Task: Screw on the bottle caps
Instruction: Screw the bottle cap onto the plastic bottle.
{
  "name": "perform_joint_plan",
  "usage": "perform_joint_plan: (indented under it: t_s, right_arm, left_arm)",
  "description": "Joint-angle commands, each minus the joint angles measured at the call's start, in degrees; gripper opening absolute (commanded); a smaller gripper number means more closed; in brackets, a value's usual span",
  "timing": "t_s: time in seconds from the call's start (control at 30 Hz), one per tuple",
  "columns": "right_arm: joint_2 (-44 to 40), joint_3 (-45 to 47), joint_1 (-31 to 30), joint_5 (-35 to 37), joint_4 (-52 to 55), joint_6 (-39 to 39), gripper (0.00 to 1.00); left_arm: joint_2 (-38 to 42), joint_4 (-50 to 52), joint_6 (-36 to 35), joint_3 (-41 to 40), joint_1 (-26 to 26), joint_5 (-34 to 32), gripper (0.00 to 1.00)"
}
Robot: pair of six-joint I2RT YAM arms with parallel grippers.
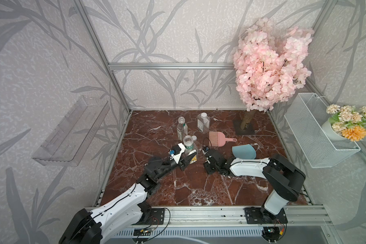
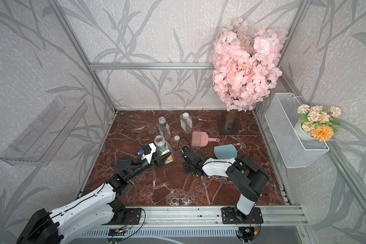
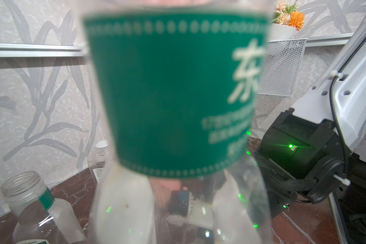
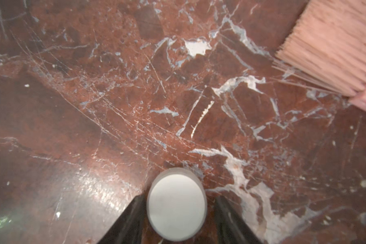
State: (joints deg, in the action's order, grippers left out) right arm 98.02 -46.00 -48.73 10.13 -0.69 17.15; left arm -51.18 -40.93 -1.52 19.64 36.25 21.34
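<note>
Marble tabletop (image 1: 199, 190) — left hand (image 1: 189, 157) clamps a bottle (image 1: 189, 145); right hand (image 4: 178, 198), low, straddles a cap (image 4: 176, 208) — grip unclear

Light: bright, even, soft shadows.
Glare: sheen on marble table (image 4: 97, 196).
Blur: green-labelled bottle (image 3: 173, 95) unfocused.
Edges: top views bowed.

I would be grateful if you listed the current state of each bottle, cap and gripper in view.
Nearer round clear green-labelled bottle: uncapped, gripped low.
Left gripper: shut on that bottle.
Farther round clear green-labelled bottle: uncapped, standing free.
Squarer clear white-labelled bottle: capped, standing.
Right gripper: not clearly clamped.
Small white round plastic cap: between that gripper's jaws.
Second small white cap: lying loose, untouched.
</note>
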Motion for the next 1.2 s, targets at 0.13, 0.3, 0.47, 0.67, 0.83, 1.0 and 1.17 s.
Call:
perform_joint_plan:
  t_s: [0.13,0.3,0.47,0.67,0.83,1.0,1.17]
  right_arm:
    - [1.5,-0.8,-0.1,1.5,1.8,0.3,0.45]
    - [-0.1,-0.5,-0.1,2.1,2.7,0.2,0.38]
    - [-10.0,-1.8,0.0,1.9,10.1,-0.7,0.37]
    - [-24.8,-6.4,2.8,-3.8,26.0,-4.6,0.34]
    - [-33.7,-16.7,4.5,-6.4,41.5,-8.7,0.34]
    - [-33.8,-31.2,4.6,-11.1,54.3,-10.2,0.32]
    - [-29.8,-42.7,4.1,-14.6,60.5,-12.0,0.32]
  left_arm:
    - [0.0,-1.1,-0.1,-0.2,0.0,0.9,0.29]
    - [0.1,-1.2,-0.3,-0.3,0.0,1.3,0.29]
    - [-0.9,-2.5,-1.2,-0.8,0.1,2.5,0.29]
    - [-5.9,-5.2,-3.9,-0.6,1.4,4.1,0.26]
    - [-13.2,-10.6,-4.6,-0.1,3.5,4.0,0.23]
    - [-20.8,-15.1,-5.0,2.0,5.9,4.1,0.21]
    - [-25.0,-17.3,-4.8,4.1,8.1,4.1,0.20]
